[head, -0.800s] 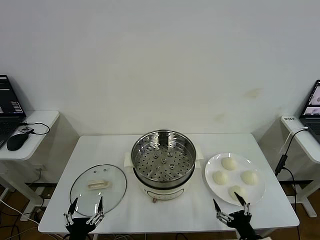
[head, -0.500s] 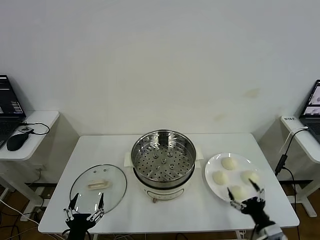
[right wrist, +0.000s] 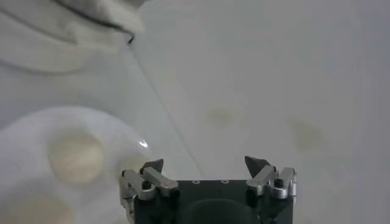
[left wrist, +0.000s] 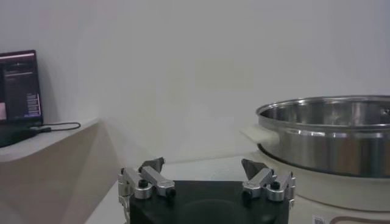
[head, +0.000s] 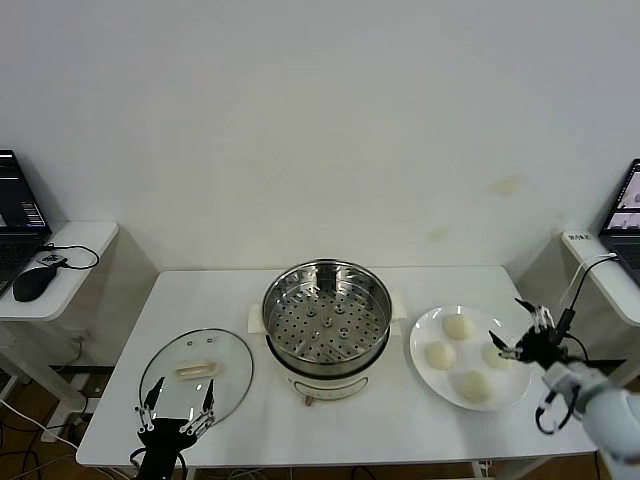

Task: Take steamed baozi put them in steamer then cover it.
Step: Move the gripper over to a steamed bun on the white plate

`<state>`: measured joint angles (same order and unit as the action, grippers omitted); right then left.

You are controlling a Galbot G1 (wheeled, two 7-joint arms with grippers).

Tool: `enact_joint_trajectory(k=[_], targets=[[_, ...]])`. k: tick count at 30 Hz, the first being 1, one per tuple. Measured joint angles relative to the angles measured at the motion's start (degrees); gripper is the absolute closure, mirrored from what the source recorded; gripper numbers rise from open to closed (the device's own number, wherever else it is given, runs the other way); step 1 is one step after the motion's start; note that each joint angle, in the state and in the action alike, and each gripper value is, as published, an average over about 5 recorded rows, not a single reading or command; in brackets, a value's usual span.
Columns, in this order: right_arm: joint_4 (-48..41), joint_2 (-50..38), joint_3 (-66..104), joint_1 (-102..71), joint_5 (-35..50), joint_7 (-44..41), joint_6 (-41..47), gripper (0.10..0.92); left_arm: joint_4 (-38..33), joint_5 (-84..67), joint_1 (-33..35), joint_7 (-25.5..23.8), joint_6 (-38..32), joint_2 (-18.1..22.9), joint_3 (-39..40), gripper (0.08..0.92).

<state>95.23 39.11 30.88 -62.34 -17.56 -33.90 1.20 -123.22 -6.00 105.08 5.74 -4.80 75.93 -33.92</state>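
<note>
Baozi [head: 458,326]: four on plate [head: 432,374] | we see right gripper [head: 521,330] spread wide above them | left gripper [head: 176,402] wide, near cover [head: 196,375]

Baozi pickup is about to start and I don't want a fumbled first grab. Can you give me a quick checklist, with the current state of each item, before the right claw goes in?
1. Right claw open and empty: ok; its fingers are spread above the plate's right edge.
2. Four steamed baozi sitting on the plate, none yet moved: ok.
3. Steamer uncovered, with its perforated tray bare: ok.
4. Cover lying flat on the table, left of the steamer, out of the path from plate to steamer: ok.
5. Left claw open and parked at the table's near edge, over the cover's near rim: ok.
6. Right claw lined up over one bun: cannot tell.
</note>
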Motion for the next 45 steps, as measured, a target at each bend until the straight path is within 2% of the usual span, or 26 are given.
enact_joint_trajectory(k=[8, 16, 36, 45], targets=[[-10.38, -5.27, -20.26, 20.80, 0.71, -11.75, -0.99, 0.203, 0.08, 0.50, -0.50, -0.03, 0.45, -0.15, -0.62, 0.177], [-19.73, -5.35, -37.26, 35.94, 0.02, -18.90, -2.28, 0.203, 0.26, 0.61, -1.07, -0.15, 0.66, -0.38, -1.72, 0.177], [-38.50, 6.85, -52.83, 49.57, -4.26, -22.50, -4.08, 0.204, 0.20, 0.73, -1.03, -0.49, 0.54, -0.49, -4.00, 0.177], [-42.30, 9.98, -54.97, 51.18, -5.53, -23.17, -3.56, 0.295, 0.53, 0.58, -1.32, -0.53, 0.54, -0.58, -4.35, 0.177]])
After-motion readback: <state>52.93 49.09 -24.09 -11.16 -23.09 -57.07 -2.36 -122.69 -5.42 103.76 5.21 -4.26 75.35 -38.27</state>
